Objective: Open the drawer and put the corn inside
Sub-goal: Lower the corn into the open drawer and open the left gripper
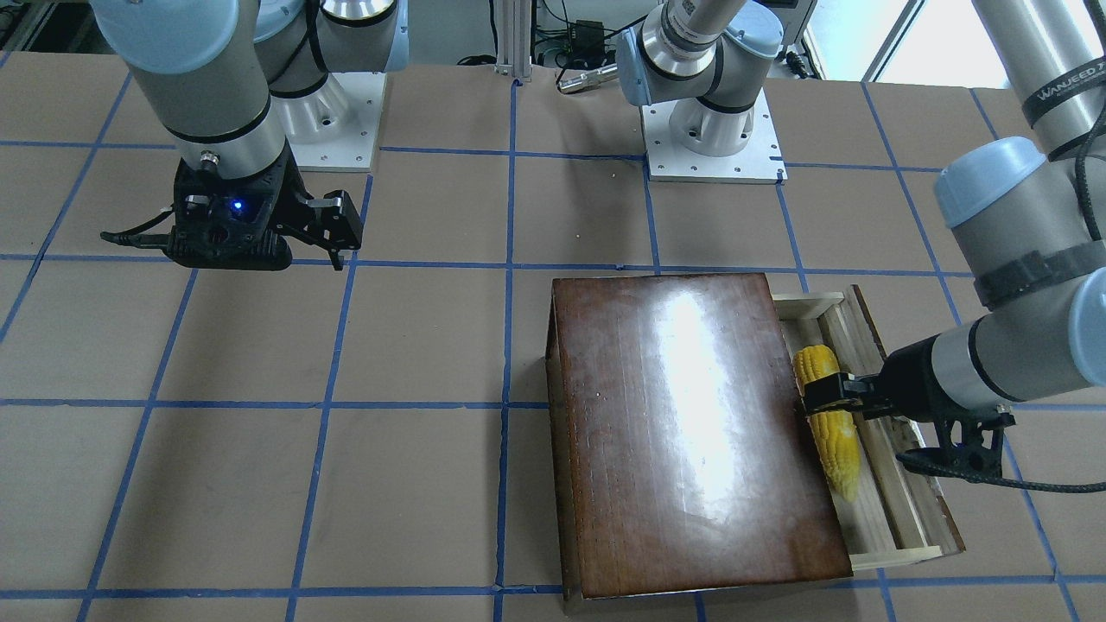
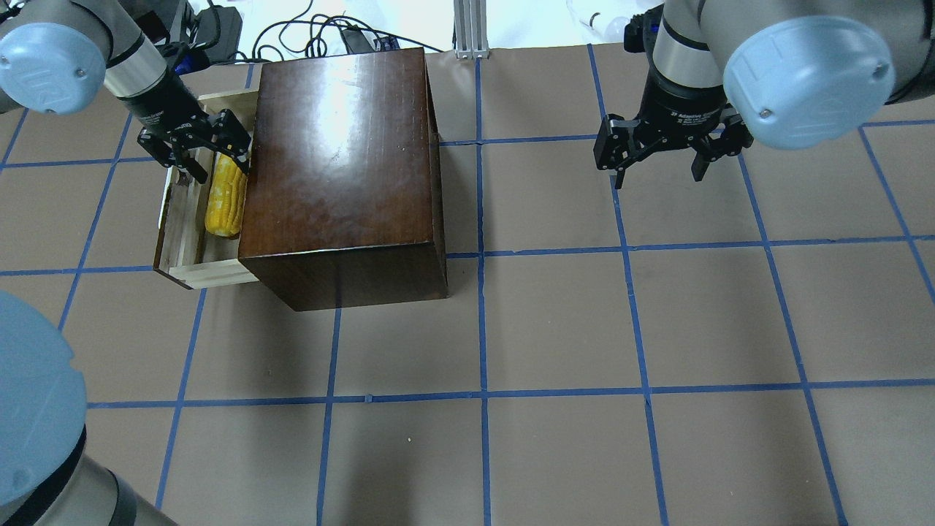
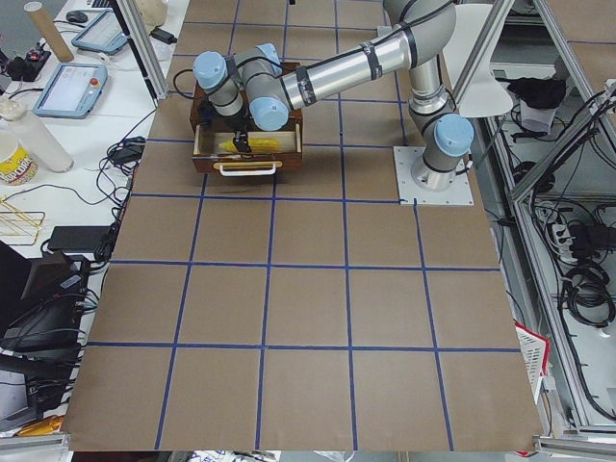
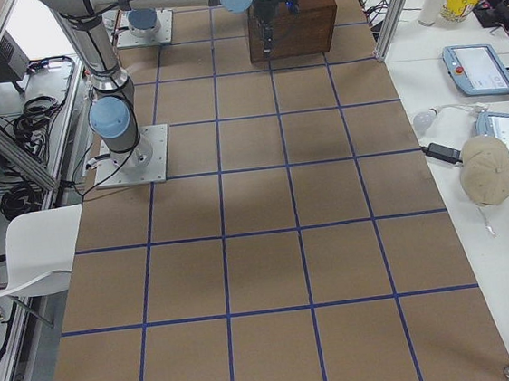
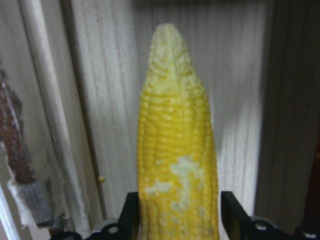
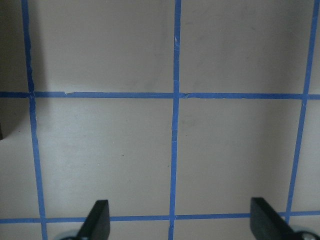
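Observation:
The drawer (image 2: pixel 182 245) is pulled out of the glossy dark-brown box (image 2: pixel 336 161) on the box's left side in the overhead view. The yellow corn (image 2: pixel 225 201) lies lengthwise inside the drawer, close to the box. My left gripper (image 2: pixel 219 164) reaches down into the drawer, and its fingers are opening around the corn's thick end (image 5: pixel 177 150). In the front-facing view the corn (image 1: pixel 834 441) and the left gripper (image 1: pixel 816 402) sit over the open drawer (image 1: pixel 894 553). My right gripper (image 2: pixel 657 172) is open and empty, hovering over bare table (image 6: pixel 175 220).
The box (image 1: pixel 683 432) stands on the brown table with its blue tape grid. The two arm bases (image 1: pixel 713 138) are at the robot's edge. Cables and equipment lie beyond the table's far edge (image 2: pixel 343 36).

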You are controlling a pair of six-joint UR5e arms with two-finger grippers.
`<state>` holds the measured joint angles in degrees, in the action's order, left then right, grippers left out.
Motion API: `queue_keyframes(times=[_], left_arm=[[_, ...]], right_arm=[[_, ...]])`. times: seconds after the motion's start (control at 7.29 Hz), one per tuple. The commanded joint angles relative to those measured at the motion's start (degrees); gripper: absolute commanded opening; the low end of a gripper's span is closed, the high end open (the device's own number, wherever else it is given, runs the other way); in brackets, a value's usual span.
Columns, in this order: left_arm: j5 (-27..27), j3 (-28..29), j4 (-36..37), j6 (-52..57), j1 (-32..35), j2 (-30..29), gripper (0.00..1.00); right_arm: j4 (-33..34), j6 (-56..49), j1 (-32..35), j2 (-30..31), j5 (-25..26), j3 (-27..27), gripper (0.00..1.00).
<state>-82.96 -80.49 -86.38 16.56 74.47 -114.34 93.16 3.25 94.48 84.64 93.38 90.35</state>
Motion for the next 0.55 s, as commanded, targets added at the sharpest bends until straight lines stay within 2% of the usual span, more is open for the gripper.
queue_keyframes(times=[0.0, 0.41], left_arm=[[-0.2, 0.6, -0.3, -0.6, 1.5, 2.3, 1.0], [-0.3, 4.1, -1.5, -0.7, 3.2, 6.0, 1.0]], right_arm=[[-0.1, 0.0, 0.0, 0.0, 0.0, 0.0, 1.0], [0.0, 0.0, 0.0, 0.0, -0.1, 0.0, 1.0]])
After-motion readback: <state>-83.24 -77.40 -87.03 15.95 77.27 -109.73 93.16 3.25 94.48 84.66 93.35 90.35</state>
